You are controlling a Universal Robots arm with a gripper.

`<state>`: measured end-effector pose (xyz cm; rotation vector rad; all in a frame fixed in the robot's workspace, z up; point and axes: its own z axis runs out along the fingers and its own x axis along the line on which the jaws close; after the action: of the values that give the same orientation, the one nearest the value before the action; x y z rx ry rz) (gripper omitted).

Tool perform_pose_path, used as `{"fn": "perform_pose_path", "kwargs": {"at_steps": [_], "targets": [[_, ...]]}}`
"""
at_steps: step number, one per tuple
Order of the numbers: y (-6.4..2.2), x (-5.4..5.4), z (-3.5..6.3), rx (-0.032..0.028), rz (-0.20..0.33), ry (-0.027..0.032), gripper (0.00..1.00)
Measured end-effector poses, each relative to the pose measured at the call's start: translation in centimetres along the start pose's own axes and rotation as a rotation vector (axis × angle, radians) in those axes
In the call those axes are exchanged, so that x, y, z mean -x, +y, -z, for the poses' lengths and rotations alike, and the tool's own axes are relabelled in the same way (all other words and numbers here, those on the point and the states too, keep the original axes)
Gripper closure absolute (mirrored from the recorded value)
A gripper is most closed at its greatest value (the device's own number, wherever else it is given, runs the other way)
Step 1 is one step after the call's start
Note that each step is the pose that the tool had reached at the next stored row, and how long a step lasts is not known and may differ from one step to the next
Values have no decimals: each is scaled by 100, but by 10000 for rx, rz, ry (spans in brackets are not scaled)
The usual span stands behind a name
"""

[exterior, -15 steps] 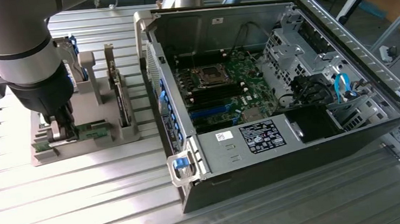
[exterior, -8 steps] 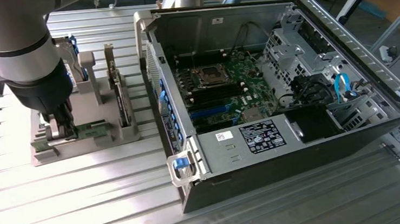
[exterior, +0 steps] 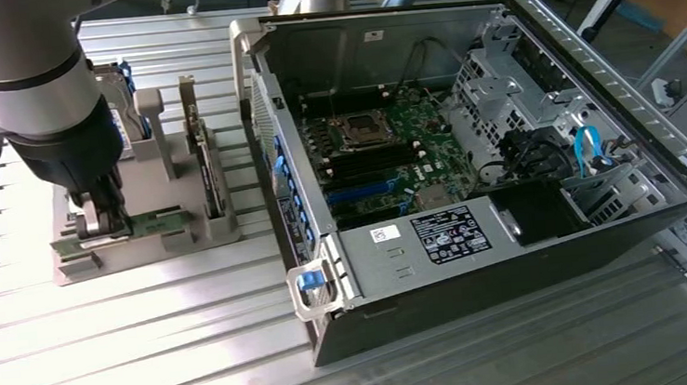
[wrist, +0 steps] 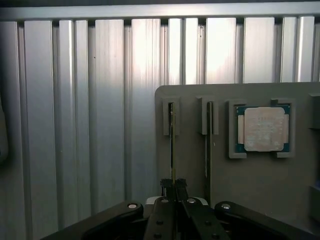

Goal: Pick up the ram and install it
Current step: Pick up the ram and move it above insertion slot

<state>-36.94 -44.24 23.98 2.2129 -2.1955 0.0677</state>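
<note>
Hand [wrist: 174, 186] narrow, pinched on ram [wrist: 172, 142]. Ram stands on edge in holder [wrist: 192, 165] slot, directly between the jaws, long axis running straight ahead of the hand

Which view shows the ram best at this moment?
The exterior view: the ram shows its green side, gripped by the gripper at the grey holder. The wrist view shows the ram edge-on, a thin line running from the gripper.
</note>
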Motion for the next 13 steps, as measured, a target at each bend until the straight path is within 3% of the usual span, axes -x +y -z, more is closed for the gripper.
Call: {"fn": "perform_pose_path", "kwargs": {"at_steps": [13], "targets": [[-1,-3,71,-1,0,0,88]]}}
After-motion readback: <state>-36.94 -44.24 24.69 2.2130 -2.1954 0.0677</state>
